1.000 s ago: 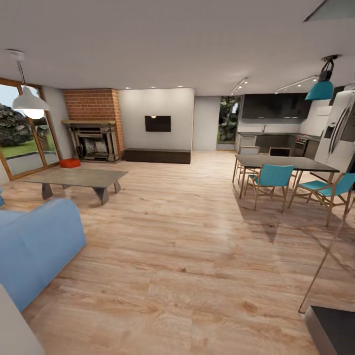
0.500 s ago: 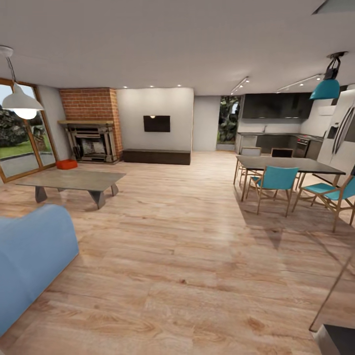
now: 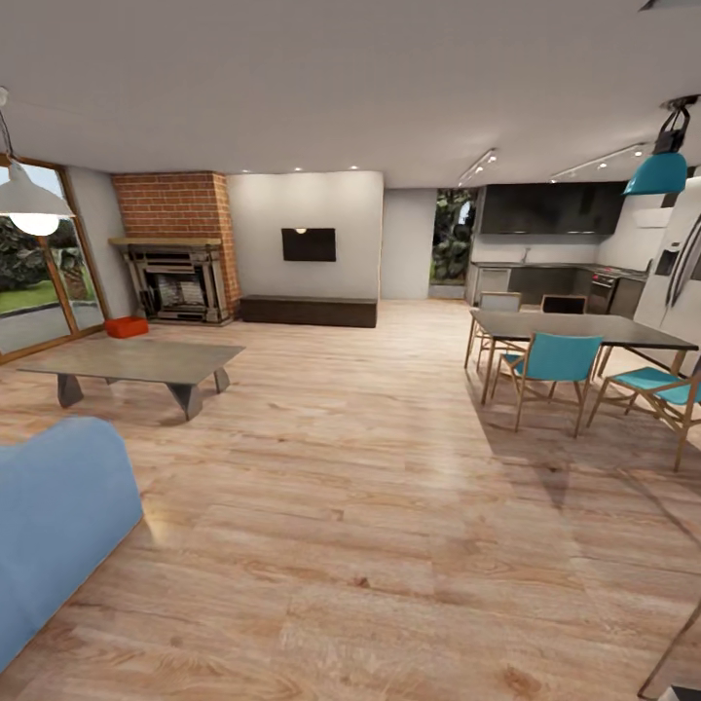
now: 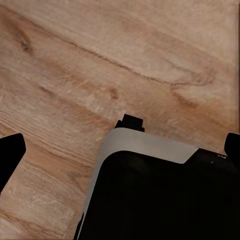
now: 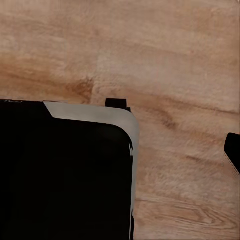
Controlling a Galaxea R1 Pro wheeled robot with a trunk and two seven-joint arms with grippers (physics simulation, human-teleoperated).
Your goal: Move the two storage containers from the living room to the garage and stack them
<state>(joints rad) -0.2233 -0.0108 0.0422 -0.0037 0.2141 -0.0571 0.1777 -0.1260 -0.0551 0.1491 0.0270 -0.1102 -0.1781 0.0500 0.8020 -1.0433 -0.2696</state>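
Observation:
I am in the living room, over its light wood plank floor [image 3: 370, 487]. One orange-red storage container [image 3: 127, 327] sits on the floor far off at the left, between the brick fireplace [image 3: 179, 278] and the glass doors [image 3: 39, 292]; from here I cannot tell whether it is one bin or two. My left gripper [image 4: 121, 150] hangs open over the planks, a dark fingertip at each side of the left wrist view, nothing between them. My right gripper [image 5: 120, 150] is also open and empty; one fingertip [image 5: 233, 152] shows at the picture's edge, and the other is lost against my black base.
A low grey coffee table [image 3: 136, 360] and a blue sofa [image 3: 58, 526] stand at the left. The dark dining table [image 3: 584, 329] with teal chairs [image 3: 555, 360] is at the right, with the kitchen behind it. A wide strip of plank floor runs down the middle.
The whole head view has shifted: sofa, coffee table and fireplace have slid left and the dining set right, so the camera has moved. Nothing in the room has moved.

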